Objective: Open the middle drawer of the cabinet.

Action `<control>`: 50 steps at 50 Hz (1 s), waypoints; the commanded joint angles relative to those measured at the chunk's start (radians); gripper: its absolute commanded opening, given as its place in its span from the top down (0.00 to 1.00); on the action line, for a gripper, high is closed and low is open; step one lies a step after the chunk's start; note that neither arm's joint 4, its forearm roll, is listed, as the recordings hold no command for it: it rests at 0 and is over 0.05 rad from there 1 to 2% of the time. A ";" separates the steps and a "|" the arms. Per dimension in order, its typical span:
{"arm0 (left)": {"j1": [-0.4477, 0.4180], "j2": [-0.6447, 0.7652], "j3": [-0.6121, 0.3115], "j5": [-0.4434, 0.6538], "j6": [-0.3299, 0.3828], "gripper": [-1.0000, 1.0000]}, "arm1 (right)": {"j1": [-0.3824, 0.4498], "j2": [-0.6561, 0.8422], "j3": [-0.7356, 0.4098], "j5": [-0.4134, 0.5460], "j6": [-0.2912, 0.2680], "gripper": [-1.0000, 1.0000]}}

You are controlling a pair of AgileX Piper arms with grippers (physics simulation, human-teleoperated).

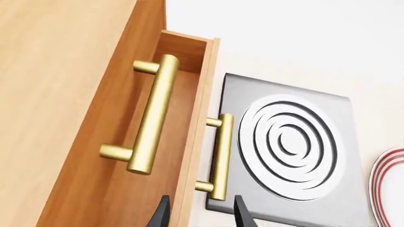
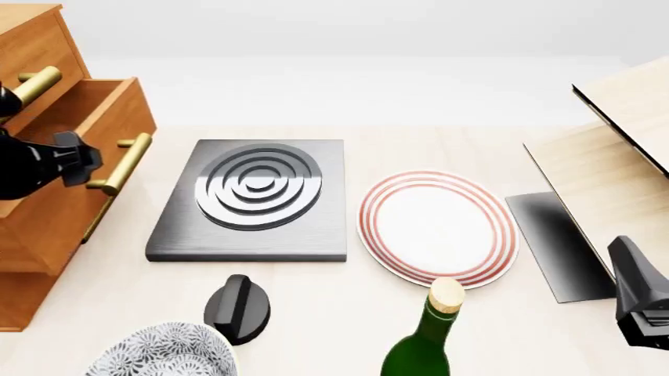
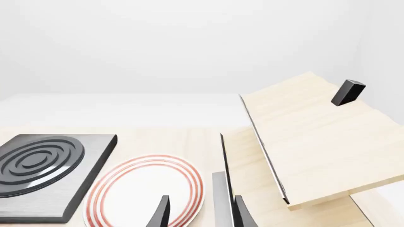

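Note:
The cabinet (image 2: 30, 35) stands at the table's left edge. Its middle drawer (image 2: 58, 223) is pulled out past the top drawer, and its brass handle (image 2: 122, 163) faces the table. My left gripper (image 2: 81, 160) is open just beside that handle, not touching it. In the left wrist view the middle drawer (image 1: 200, 118) shows its inside, with its handle (image 1: 222, 156) just ahead of the open left gripper (image 1: 202, 215). The larger brass bar (image 1: 151, 113) belongs to the top drawer. My right gripper (image 2: 632, 274) (image 3: 202, 213) is open and holds nothing at the right front.
A grey hob plate (image 2: 251, 196) with rings lies beside the drawer. A red-rimmed plate (image 2: 439, 227) lies at centre, with a green bottle (image 2: 427, 345), a black knob (image 2: 238, 309) and a patterned bowl (image 2: 157, 356) in front. A pale wooden box (image 2: 616, 172) with raised lid stands right.

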 commanded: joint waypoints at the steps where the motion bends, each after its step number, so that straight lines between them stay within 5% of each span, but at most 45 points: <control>1: -0.029 0.002 0.013 -0.003 0.005 0.00 | 0.001 -0.008 0.000 0.004 0.002 0.00; 50: -0.149 -0.003 0.006 0.030 -0.006 0.00 | 0.001 -0.009 0.000 0.004 0.002 0.00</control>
